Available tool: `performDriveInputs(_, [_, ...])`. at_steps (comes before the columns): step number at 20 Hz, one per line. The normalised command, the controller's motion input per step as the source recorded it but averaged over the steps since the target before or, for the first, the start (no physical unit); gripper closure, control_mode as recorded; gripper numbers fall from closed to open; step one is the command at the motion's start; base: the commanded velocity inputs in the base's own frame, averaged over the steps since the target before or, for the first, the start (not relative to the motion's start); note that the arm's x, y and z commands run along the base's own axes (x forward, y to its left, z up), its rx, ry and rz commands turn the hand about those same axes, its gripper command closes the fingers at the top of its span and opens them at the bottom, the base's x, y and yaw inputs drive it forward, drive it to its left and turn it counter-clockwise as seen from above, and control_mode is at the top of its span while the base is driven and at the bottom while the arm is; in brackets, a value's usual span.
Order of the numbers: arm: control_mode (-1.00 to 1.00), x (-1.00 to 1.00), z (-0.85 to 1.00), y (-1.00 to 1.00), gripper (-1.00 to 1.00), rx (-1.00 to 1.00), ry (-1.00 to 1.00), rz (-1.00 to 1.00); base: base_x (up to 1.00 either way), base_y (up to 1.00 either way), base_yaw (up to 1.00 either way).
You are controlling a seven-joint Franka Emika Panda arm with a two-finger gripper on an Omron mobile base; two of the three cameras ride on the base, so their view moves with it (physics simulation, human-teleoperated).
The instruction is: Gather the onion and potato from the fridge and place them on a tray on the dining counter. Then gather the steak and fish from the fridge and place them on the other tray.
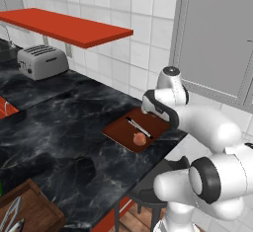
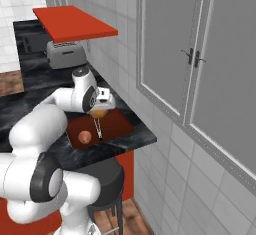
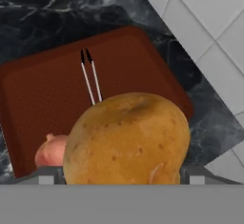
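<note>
- The potato [image 3: 127,139] sits between the jaws of the gripper [image 2: 98,112], which is closed on it at a wide spread and holds it in the air just above the tray [image 3: 43,99].
- In the right base view the potato shows as a tan lump under the hand, over the tray's middle.
- It looks like a firm, rounded, fairly dense thing with a dry, slightly rough skin. It should not crush, but its curve could let it roll or slip, so a hold across its widest middle seems best. Once set down it may rock or roll a little.
- The onion [image 1: 140,138] already lies on the tray, near its front edge, beside the thin silver tongs with black tips. It is small, round and smooth, and likely to roll if the potato nudges it.
- The tray is flat and reddish-brown, and rests on the end of the dining counter [image 1: 59,127], close to the tiled wall [image 1: 123,38].
- Farther along the counter stands a silver toaster [image 1: 42,60], under a red shelf [image 1: 64,26].
- A lighter wooden box with metal utensils [image 1: 24,213] sits at the near corner of the left base view.
- A dark round stool [image 2: 107,179] stands below the counter's end.
- Count: one potato, one onion, one tray in sight, one toaster, one stool.
- Judged from this, the vegetable half of the task is close to done; steak and fish are yet to come.
</note>
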Motion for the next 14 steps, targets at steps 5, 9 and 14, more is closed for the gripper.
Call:
performDriveInputs(5, [-1.0,0.46,-0.46,0.0,1.0,0.0,0.01,0.0,0.0,0.0,0.0])
performDriveInputs(9, [-1.0,0.31,-0.48,0.0,1.0,0.0,0.0,0.0,0.0,0.0,0.0])
performDriveInputs(14, [-1.0,0.08,-0.39,0.0,1.0,0.0,0.0,0.0,0.0,0.0,0.0])
